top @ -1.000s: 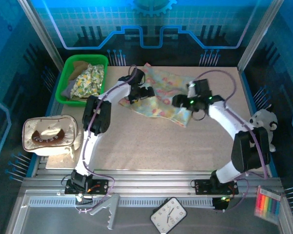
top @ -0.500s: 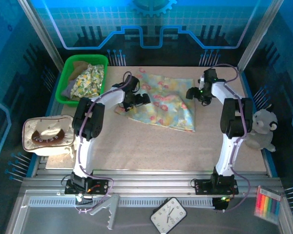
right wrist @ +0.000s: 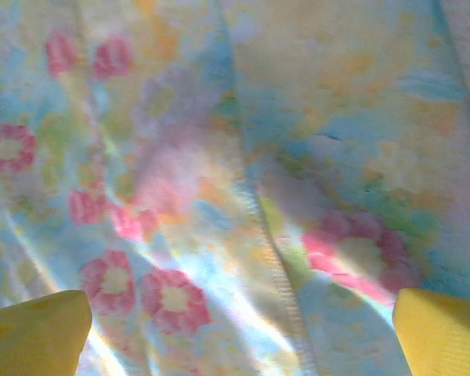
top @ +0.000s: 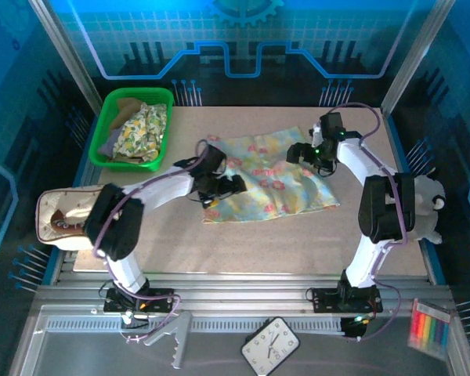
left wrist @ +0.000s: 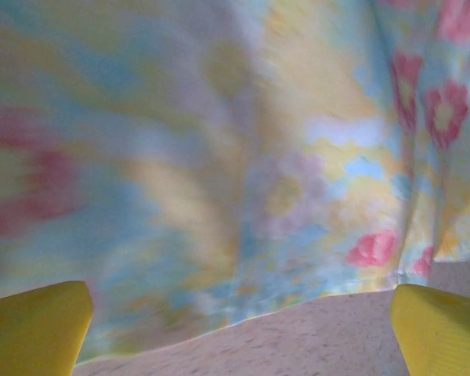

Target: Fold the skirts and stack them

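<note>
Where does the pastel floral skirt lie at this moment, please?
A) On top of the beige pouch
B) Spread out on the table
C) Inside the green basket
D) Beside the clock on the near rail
B: the top view shows the floral skirt spread out on the table, in front of the two arms.

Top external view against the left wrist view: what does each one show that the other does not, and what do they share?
Top external: green basket, beige pouch and clock around the spread floral skirt. Left wrist: the yellow left fingers close up, open, above the skirt's hem lying on the table. Shared: the floral skirt and the table.
</note>
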`<state>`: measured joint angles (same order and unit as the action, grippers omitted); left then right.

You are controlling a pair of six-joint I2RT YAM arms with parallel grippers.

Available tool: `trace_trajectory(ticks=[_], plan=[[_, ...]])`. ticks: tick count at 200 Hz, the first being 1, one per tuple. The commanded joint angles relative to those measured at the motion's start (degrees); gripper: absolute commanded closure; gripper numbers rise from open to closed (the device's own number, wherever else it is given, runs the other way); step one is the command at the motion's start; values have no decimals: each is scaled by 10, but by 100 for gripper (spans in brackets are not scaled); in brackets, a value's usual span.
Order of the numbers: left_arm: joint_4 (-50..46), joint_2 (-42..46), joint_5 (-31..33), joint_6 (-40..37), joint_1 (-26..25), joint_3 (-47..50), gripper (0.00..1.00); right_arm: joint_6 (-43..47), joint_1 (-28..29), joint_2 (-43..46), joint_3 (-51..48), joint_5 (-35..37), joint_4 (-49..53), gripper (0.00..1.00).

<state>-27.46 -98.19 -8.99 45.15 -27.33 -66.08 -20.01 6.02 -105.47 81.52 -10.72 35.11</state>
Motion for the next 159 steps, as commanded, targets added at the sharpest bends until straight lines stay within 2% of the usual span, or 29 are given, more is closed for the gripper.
trace_trajectory(ticks=[1,10,27,52,69,92,118,159], plan=[[-85,49,77,4,57,55,1,-24,38,6,32,-2,5,0],[-94,63,74,-15,71,72,1,-31,50,1,43,-3,4,0],[-93,70,26,-60,89,98,2,-45,73,-15,67,-7,-5,0],[-59,63,-47,-83,94,117,12,-54,108,-53,110,-11,-6,0],[-34,52,-75,-81,93,117,23,-56,130,-83,144,-10,3,0],[-33,36,-65,-89,87,102,37,-59,154,-108,167,1,4,0],[-71,8,-22,-115,65,70,51,-69,163,-124,173,-1,0,0],[-108,-15,34,-124,31,42,62,-75,164,-126,163,-5,-5,0]])
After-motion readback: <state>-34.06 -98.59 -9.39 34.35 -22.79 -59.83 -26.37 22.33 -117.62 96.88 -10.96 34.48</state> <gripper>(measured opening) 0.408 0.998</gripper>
